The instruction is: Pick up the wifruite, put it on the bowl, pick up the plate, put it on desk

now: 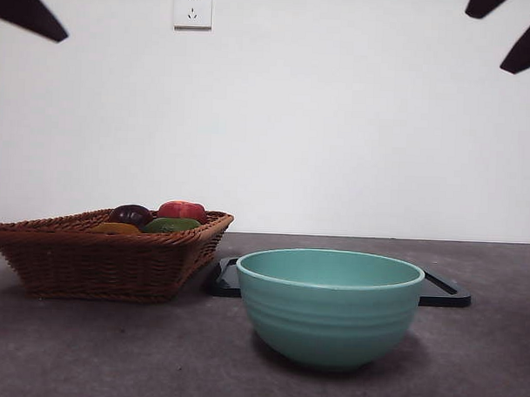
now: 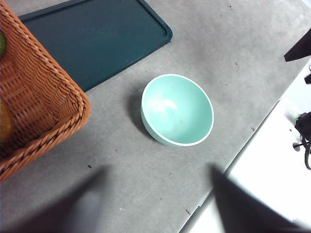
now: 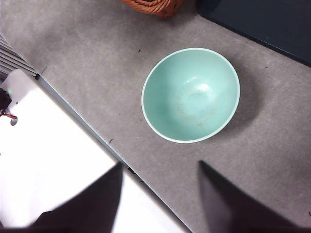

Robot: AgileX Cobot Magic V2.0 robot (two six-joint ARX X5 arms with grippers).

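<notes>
The mint-green bowl (image 1: 329, 305) stands empty on the grey desk (image 1: 86, 349), near the front. In the wicker basket (image 1: 97, 258) to its left, a brownish-orange fruit, the wifruite (image 1: 116, 229), lies beside a dark purple fruit, a red apple and a green one. No plate shows apart from a dark rectangular tray (image 1: 444, 294) lying flat behind the bowl. My left gripper (image 2: 155, 213) hangs open high up, off to the left of the bowl (image 2: 177, 110), with the basket (image 2: 39, 107) to one side. The right gripper (image 3: 160, 204) is open too, high up, off to the right of the bowl (image 3: 190, 94). Neither holds anything.
Both arms show only as black tips at the top corners (image 1: 28, 12) (image 1: 514, 37). The desk's front edge (image 3: 87, 126) runs close by the bowl, with white floor beyond. A wall socket (image 1: 192, 8) sits on the white back wall.
</notes>
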